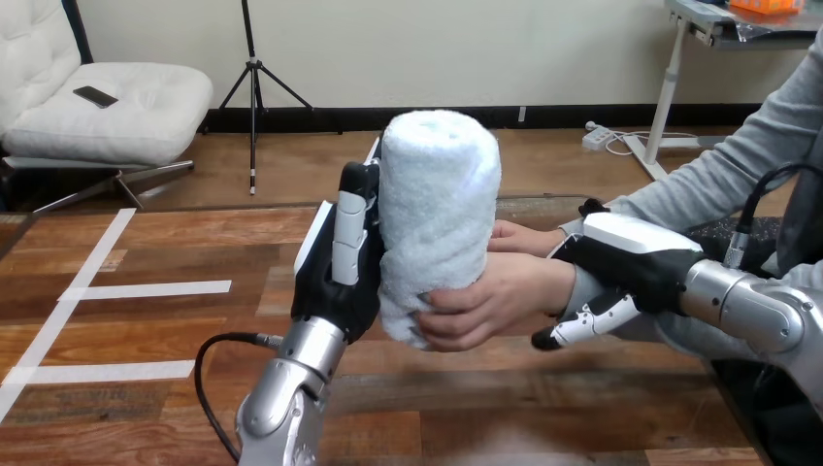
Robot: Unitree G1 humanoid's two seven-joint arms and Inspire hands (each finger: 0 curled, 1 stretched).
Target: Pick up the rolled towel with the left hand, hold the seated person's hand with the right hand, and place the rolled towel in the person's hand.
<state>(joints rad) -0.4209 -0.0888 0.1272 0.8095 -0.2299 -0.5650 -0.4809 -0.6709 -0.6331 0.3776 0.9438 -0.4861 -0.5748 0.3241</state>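
**Towel handover nearly done**

Above the wooden table point(543, 408), the rolled towel point(439, 218) stands upright. The left hand point(335, 282) is open at its left side, and the person's hand point(490, 301) curls round its lower right. The right hand point(636, 257) is in front of the person's forearm point(580, 288).

Beyond the far edge of the brown wooden tabletop point(146, 252), a warm wooden plank floor point(291, 160) runs back to a plain cream wall point(437, 49) trimmed with a black baseboard point(437, 116). Past the far left corner sits a white padded lounge chair point(107, 112) with a dark phone point(95, 96) lying on its seat. A slim black tripod stand point(254, 87) rises just beside it. Past the far right corner stands a white-legged desk point(668, 87), with a white power strip point(596, 137) on the floor near its foot. Strips of white tape point(146, 288) cross the tabletop's left side.
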